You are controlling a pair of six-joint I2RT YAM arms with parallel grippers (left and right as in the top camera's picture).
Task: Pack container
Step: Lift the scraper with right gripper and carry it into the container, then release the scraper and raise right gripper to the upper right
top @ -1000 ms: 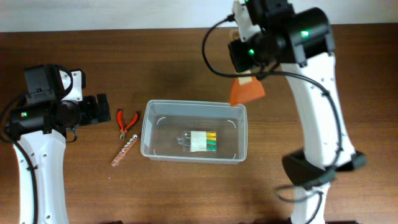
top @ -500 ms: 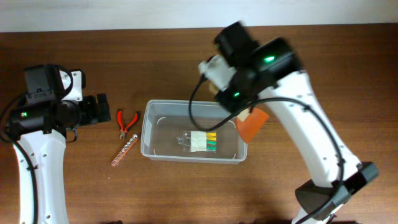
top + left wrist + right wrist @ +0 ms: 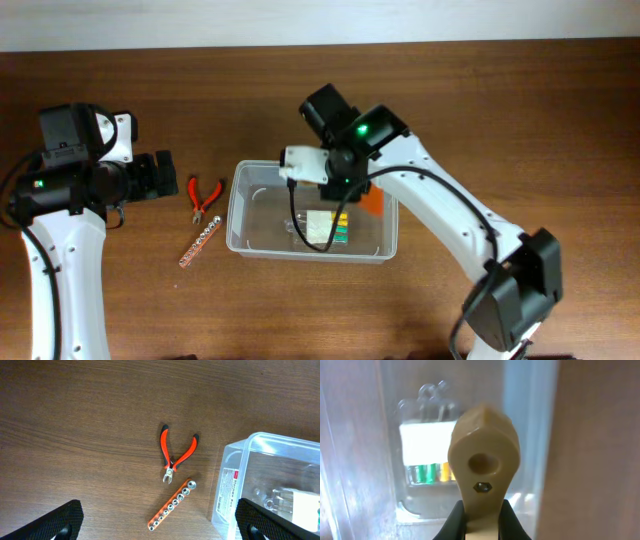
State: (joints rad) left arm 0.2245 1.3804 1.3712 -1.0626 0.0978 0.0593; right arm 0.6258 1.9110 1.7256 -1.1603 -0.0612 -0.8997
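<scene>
Wooden tabletop (image 3: 150,310) carries orange pliers (image 3: 204,198) and studded strip (image 3: 199,246) beside container (image 3: 233,215).

Soft, even light, faint shadows on the table (image 3: 520,100); right-wrist view blurred, glare across the container (image 3: 530,420).

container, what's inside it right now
A clear packet with a white label and green and yellow pieces. The right gripper, shut on an orange tool, hides part of the container's far side.

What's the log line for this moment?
right gripper: shut on tan-handled tool, over container | left gripper: open, beside pliers, apart | in container: clear pack | pliers, bit strip: on table
</scene>
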